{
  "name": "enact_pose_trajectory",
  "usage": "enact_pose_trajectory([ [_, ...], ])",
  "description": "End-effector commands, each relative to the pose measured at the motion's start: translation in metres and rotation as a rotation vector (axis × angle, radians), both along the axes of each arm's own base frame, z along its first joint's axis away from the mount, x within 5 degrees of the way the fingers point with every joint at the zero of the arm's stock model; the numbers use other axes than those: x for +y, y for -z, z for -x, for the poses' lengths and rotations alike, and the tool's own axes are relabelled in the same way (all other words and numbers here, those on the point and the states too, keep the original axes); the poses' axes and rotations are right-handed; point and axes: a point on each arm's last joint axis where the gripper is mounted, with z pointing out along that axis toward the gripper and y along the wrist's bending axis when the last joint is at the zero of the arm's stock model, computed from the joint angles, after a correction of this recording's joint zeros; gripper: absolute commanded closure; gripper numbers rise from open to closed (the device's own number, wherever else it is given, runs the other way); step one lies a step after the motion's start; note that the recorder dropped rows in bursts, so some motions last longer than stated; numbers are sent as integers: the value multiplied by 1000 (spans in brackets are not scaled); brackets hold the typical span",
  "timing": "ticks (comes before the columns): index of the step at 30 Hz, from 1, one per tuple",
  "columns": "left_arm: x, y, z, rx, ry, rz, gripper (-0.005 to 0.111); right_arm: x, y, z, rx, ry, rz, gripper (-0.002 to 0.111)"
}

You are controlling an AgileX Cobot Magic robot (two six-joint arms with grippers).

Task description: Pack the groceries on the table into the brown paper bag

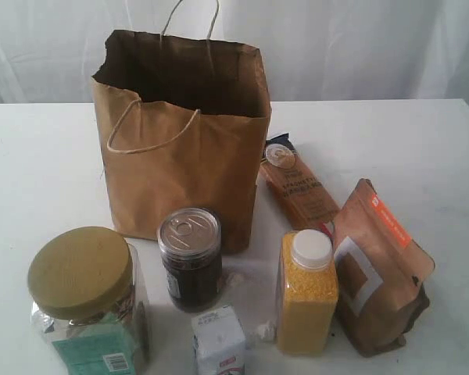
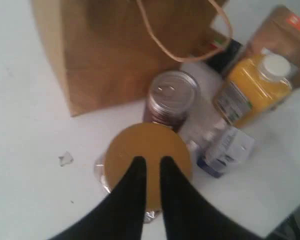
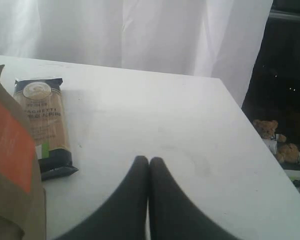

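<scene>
The brown paper bag stands open and upright at the back of the table. In front of it stand the clear jar with olive lid, the dark silver-topped jar, the white carton and the yellow-grain bottle. The brown pouch leans at the right, and the spaghetti packet lies flat beside the bag. My left gripper hangs high and short of the olive lid, fingers slightly apart and empty. My right gripper is shut over bare table well short of the spaghetti packet. Neither gripper shows in the exterior view.
Tiny white lumps lie between the carton and the bottle. A small clear scrap lies near the big jar. The table's edge runs close past my right gripper, with soft toys on the floor beyond. A white curtain hangs behind.
</scene>
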Motion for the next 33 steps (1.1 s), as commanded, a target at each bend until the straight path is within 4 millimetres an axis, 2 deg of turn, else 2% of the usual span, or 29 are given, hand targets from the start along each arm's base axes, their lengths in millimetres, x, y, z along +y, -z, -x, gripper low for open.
enact_pose_trajectory([
  [1, -18, -5, -25, 160, 68, -32, 31, 0, 1, 0, -8, 2, 5, 108],
  [2, -20, -3, -30, 176, 67, -37, 20, 0, 1, 0, -8, 2, 5, 108],
  [3, -25, 6, -41, 240, 72, -62, 1, 0, 1, 0, -8, 2, 5, 108],
  [6, -33, 28, -57, 422, 84, -131, 2, 0, 1, 0, -8, 2, 5, 108],
  [7, -36, 37, -64, 535, 22, -129, 2, 0, 1, 0, -8, 2, 5, 108],
  [9, -41, 45, -74, 603, -34, -118, 2, 0, 1, 0, -8, 2, 5, 108],
  [14, -45, 39, -86, 590, -55, -105, 2, 0, 1, 0, -8, 2, 5, 108],
  [33, -43, 39, -88, 610, -131, -115, 2, 0, 1, 0, -8, 2, 5, 108],
])
